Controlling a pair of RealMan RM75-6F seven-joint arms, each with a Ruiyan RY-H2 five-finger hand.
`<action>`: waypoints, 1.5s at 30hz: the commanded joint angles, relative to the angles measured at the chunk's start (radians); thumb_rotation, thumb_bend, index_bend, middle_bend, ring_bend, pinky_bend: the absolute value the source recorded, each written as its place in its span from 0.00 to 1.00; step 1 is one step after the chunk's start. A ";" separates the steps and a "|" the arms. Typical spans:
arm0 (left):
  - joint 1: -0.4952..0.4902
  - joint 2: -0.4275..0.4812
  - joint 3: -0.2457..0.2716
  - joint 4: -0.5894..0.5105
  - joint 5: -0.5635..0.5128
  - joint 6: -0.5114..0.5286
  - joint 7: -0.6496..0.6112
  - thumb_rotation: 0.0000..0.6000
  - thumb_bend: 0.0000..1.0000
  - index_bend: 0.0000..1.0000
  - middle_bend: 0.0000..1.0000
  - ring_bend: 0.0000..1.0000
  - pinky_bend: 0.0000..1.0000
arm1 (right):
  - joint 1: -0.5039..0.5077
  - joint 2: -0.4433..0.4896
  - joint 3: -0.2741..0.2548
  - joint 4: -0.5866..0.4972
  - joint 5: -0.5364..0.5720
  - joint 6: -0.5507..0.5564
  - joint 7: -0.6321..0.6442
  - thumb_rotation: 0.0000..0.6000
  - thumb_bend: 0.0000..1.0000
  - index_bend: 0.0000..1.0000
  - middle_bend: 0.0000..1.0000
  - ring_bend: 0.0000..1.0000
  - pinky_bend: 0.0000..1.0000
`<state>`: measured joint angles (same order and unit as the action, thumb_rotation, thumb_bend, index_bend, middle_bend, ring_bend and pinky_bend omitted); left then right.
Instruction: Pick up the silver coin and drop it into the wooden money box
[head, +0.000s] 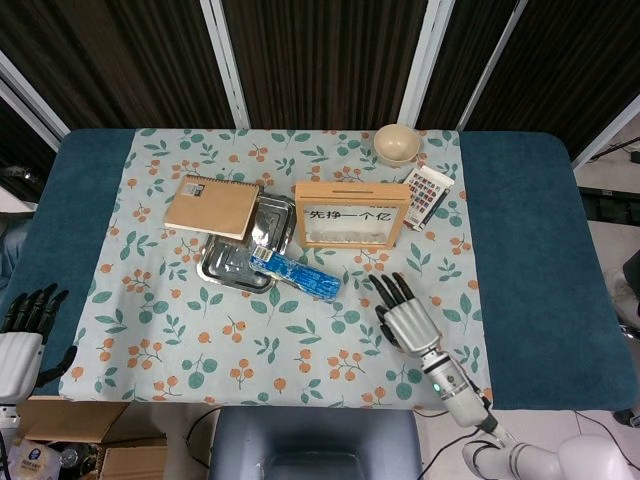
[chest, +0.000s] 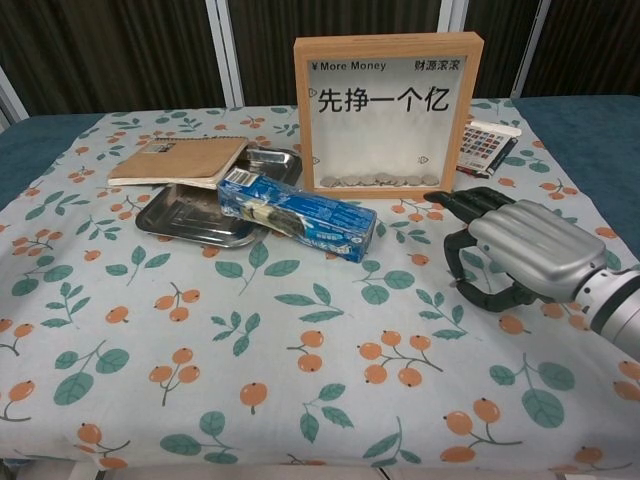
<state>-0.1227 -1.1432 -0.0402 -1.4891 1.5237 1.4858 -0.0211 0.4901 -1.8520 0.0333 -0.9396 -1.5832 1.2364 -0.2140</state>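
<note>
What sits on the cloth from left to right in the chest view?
Notebook → tray → blue box → money box → calculator → right hand.

The right hand (chest: 520, 252) rests palm-down on the flowered tablecloth (chest: 200, 330), thumb and index finger pinched together, the other fingers stretched out — whatever lies under it is hidden. Just behind stands the wooden money box (chest: 388, 100), coins along its bottom; a blue packet (chest: 296, 214) lies left.
</note>
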 joint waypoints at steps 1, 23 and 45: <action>0.001 0.000 0.001 0.000 0.001 0.001 -0.001 1.00 0.33 0.00 0.00 0.00 0.00 | -0.002 0.004 0.001 -0.003 -0.001 0.006 -0.001 1.00 0.57 0.71 0.03 0.00 0.00; 0.000 0.002 -0.002 -0.003 0.013 0.012 -0.016 1.00 0.33 0.00 0.00 0.00 0.00 | 0.069 0.448 0.333 -0.570 0.065 0.185 0.056 1.00 0.58 0.74 0.04 0.00 0.00; -0.010 -0.002 -0.004 0.013 -0.007 -0.017 -0.030 1.00 0.33 0.00 0.00 0.00 0.00 | 0.435 0.396 0.495 -0.407 0.637 -0.298 -0.279 1.00 0.58 0.75 0.05 0.00 0.00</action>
<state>-0.1330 -1.1447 -0.0450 -1.4766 1.5174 1.4692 -0.0506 0.8651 -1.4284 0.5211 -1.3871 -1.0795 1.0137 -0.4265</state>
